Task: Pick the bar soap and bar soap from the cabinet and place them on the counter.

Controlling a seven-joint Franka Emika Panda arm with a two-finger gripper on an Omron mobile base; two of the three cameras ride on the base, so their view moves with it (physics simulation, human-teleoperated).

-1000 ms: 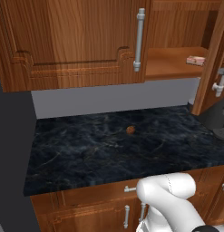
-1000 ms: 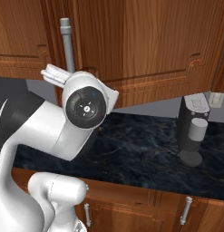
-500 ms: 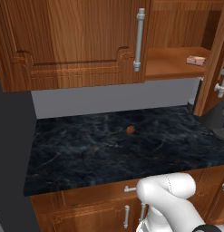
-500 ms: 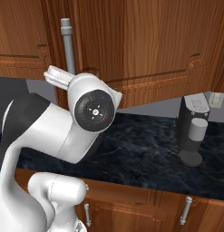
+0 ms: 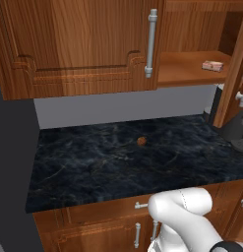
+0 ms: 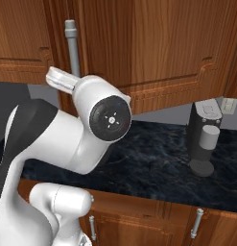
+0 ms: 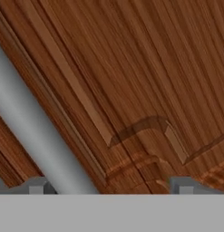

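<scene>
The gripper [image 7: 109, 186] sits right up against a cabinet [image 5: 93, 44] door, its fingertips [image 7: 36, 186] spread wide apart with the door's silver handle [image 7: 36, 136] running between them, just beside one tip. My guess is that the door-opening step is finishing (the door on the right of the left base view already stands ajar). One soap [image 5: 212, 65] lies on the open shelf [image 5: 189, 71], well back; I cannot see a second one. The counter [image 5: 123, 162] below holds a small brown lump [image 5: 141, 141] and a dark coffee machine [image 6: 205, 137]. Next, the hand probably needs to pull clear of the handle and reach onto the shelf for the soap. No brand, label or writing is legible anywhere
</scene>
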